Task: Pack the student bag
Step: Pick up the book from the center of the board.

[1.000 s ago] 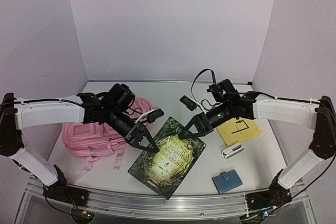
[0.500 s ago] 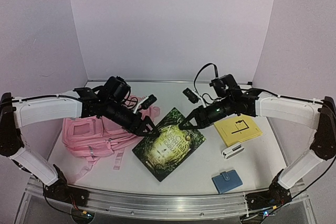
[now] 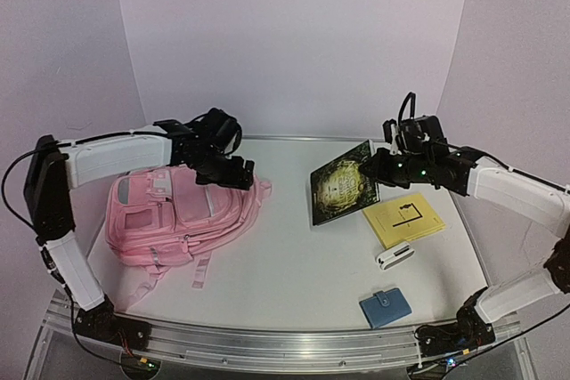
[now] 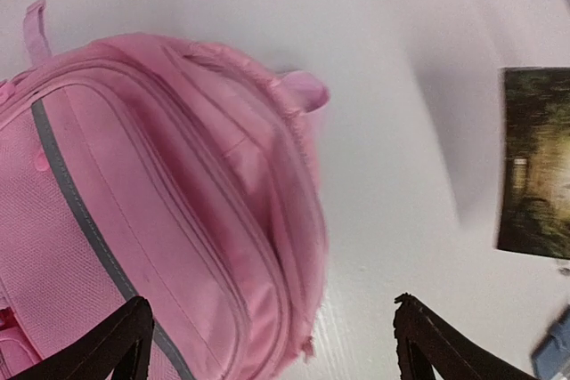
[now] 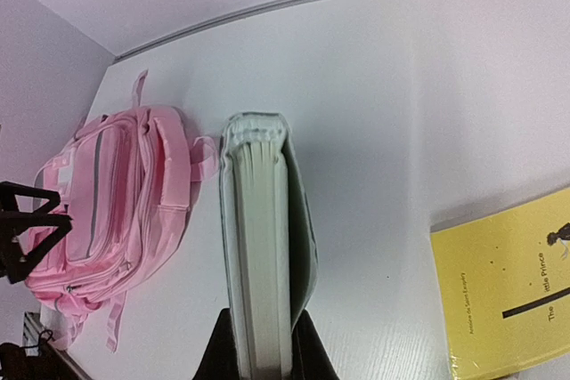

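The student bag (image 3: 178,215) is a large pink backpack lying flat at the left of the table; it also shows in the left wrist view (image 4: 178,220) and the right wrist view (image 5: 98,211). My left gripper (image 3: 233,175) hovers over the bag's top end, open, with nothing between its fingers (image 4: 270,313). My right gripper (image 3: 378,171) is shut on a dark green hardcover book (image 3: 341,186), held on edge above the table's back middle. In the right wrist view the book (image 5: 258,246) runs straight out from the gripper (image 5: 263,349), page edges toward the camera.
A yellow booklet (image 3: 405,218) lies at the right, under my right arm. In front of it are a small white case (image 3: 394,256) and a blue wallet (image 3: 385,307). Walls close the table at the back and sides.
My left gripper let go of the book, opened and drew back over the bag. My right gripper shut on the book and lifted it up and back to the right.
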